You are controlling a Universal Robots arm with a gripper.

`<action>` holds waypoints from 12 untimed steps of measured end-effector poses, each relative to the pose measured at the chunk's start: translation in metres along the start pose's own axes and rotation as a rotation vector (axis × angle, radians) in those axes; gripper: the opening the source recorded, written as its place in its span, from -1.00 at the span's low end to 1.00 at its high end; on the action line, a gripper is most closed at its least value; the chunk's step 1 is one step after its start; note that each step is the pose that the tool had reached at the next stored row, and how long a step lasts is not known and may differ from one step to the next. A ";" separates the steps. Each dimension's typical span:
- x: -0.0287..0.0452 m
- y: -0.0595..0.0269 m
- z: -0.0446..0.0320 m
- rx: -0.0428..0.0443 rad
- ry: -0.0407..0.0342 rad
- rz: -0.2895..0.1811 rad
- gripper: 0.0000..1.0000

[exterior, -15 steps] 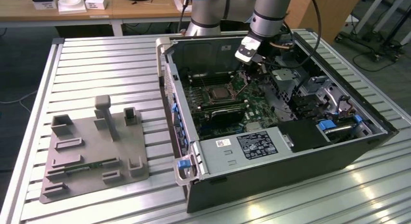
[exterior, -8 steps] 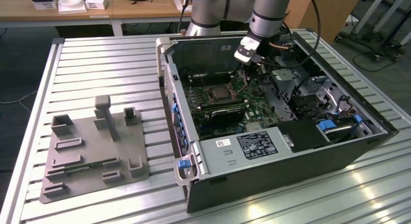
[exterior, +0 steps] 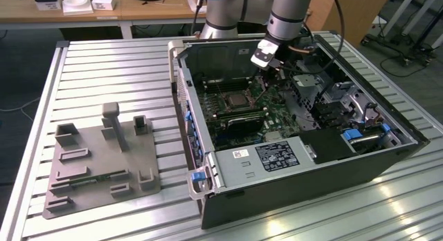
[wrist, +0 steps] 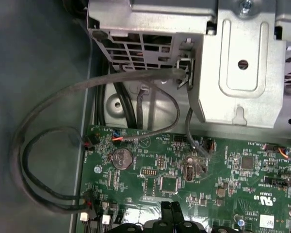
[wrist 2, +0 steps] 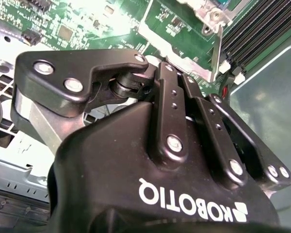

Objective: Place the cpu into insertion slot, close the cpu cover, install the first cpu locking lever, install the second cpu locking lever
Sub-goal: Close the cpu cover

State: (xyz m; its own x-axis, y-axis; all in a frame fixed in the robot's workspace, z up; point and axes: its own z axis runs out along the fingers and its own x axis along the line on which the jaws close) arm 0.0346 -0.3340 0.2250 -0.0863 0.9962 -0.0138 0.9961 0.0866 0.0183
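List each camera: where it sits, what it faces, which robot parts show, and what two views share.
Exterior view: off the arm, raised, looking down on the open computer case on the slatted table; the arm reaches into it.
First wrist view: on the wrist, facing the green circuit board and a metal bracket; the tip of the gripper shows.
Second wrist view: on the wrist, close behind the gripper's black body, memory slots beyond.
Shared: both wrist views show the gripper and the circuit board.
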 end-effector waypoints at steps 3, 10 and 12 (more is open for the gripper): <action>0.0003 -0.0039 0.0000 0.0002 -0.0003 0.000 -0.80; 0.0009 -0.0108 -0.0001 0.0003 -0.0006 0.000 -0.80; 0.0010 -0.0115 0.0000 0.0001 -0.0002 0.000 -0.80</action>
State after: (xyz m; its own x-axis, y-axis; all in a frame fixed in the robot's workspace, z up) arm 0.0231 -0.3340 0.2248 -0.0864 0.9962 -0.0140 0.9961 0.0867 0.0182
